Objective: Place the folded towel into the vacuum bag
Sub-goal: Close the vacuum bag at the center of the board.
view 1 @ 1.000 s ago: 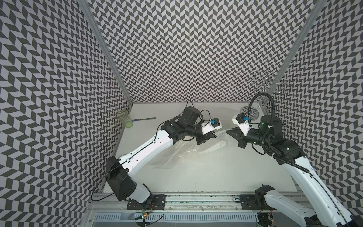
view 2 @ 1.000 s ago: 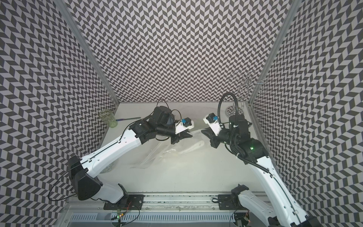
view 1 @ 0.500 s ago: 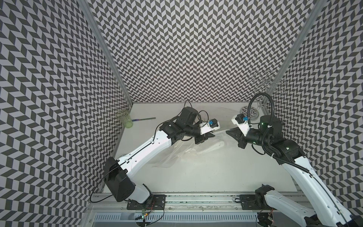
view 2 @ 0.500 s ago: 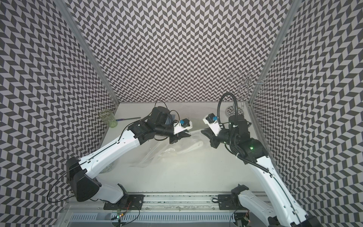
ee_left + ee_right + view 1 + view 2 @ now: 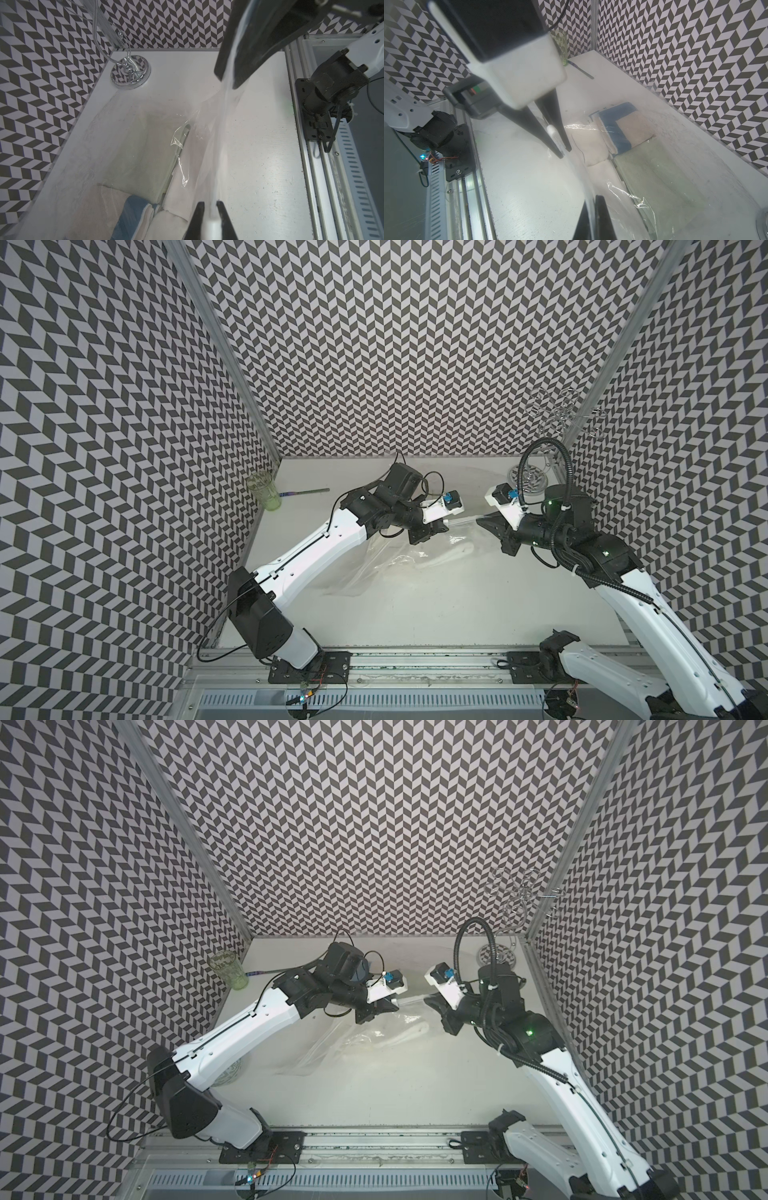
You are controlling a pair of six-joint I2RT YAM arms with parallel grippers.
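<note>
While left hand [image 5: 444,526] and right hand [image 5: 482,523] are each clamping the vacuum bag [image 5: 390,564] rim mid-frame in both top views, folded towel [image 5: 623,122] is showing through film, seemingly inside; even, gentle pulling is suiting best.

Clear vacuum bag [image 5: 386,558], folded towels [image 5: 618,126] inside

Whole setup's boxed in on three sides by walls [image 5: 395,344] in a black-and-white chevron print, kinda dizzying. Aluminium posts [image 5: 228,360] run up both back corners. Underneath is a plain white table [image 5: 457,593], matte and a bit scuffed. The front edge has a metal rail [image 5: 415,659], then a slotted grille [image 5: 415,699]. Light's flat and even.
</note>
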